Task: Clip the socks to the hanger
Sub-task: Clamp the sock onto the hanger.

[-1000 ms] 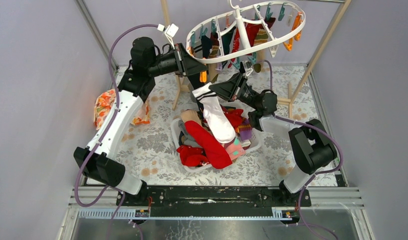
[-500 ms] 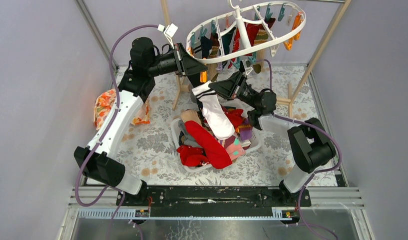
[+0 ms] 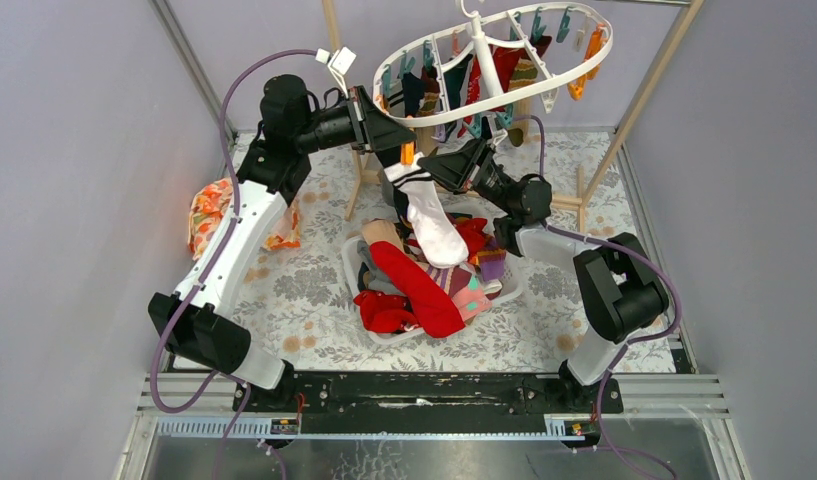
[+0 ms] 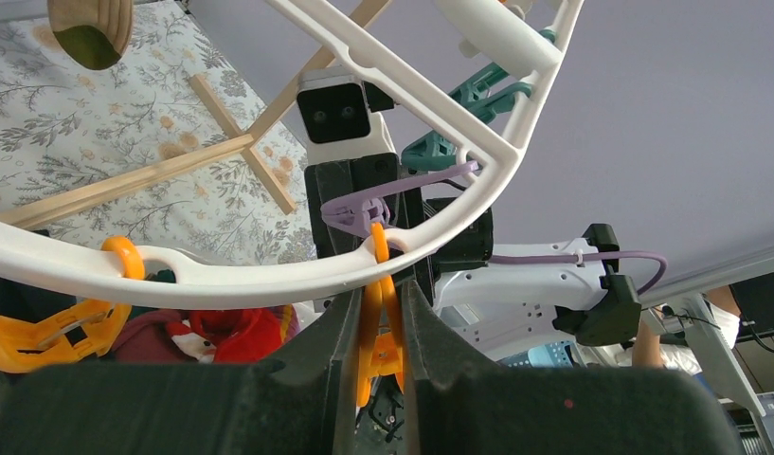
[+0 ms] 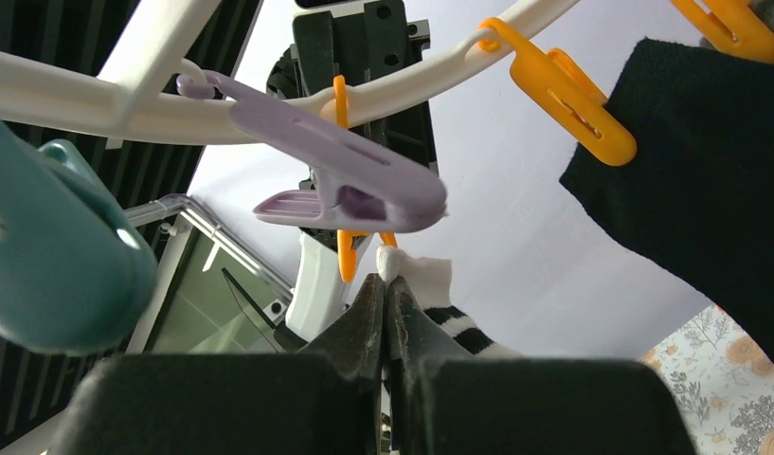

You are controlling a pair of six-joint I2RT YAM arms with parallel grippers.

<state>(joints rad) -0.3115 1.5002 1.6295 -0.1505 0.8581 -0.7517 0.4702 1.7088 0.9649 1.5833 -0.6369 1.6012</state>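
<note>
The white oval hanger (image 3: 584, 62) hangs at the back with several socks clipped under it. My left gripper (image 3: 405, 153) is shut on an orange clip (image 4: 379, 334) that dangles from the hanger's rim (image 4: 222, 275), squeezing its handles between both fingers. My right gripper (image 3: 436, 166) is shut on the cuff of a white sock with black stripes (image 3: 431, 218). In the right wrist view that cuff (image 5: 419, 275) sits just under the orange clip's tip (image 5: 347, 254). The other socks (image 3: 416, 290) lie heaped in a basket below.
A purple clip (image 5: 345, 185), a teal clip (image 5: 51, 256) and a hung black sock (image 5: 695, 161) crowd around the cuff. Wooden poles (image 3: 644, 95) hold the hanger up. An orange floral cloth (image 3: 209, 215) lies at the left. The basket's white rim (image 3: 511, 283) sits mid-table.
My right gripper has carried the white sock a little closer to the orange clip. The left gripper has stayed on the clip.
</note>
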